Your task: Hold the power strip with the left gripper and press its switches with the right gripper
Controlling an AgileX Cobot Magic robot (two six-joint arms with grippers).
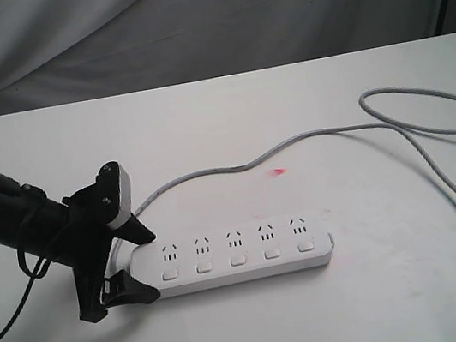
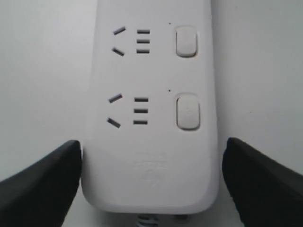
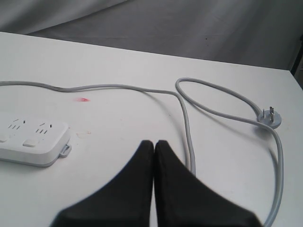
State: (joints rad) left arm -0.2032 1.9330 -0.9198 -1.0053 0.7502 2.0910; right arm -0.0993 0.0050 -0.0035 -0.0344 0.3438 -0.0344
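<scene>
Ext. view: pwr strip (image 1: pixel 237 256) lies flat on white table (image 1: pixel 388 302), sockets up, its five switches (image 1: pixel 238 260) in a row along the edge nearer the camera. The grey cord (image 1: pixel 326 131) leaves the strip's L end and loops across the table to the plug (image 3: pixel 271 116), which lies loose. L gripper (image 2: pixel 151 156) released, jaws wide, one finger each side of the strip's cord end, contact can't be told; R gripper (image 3: pixel 154 144) clenched tip-to-tip w/ nothing between, above the table beyond the strip's other end, near the cord.
</scene>
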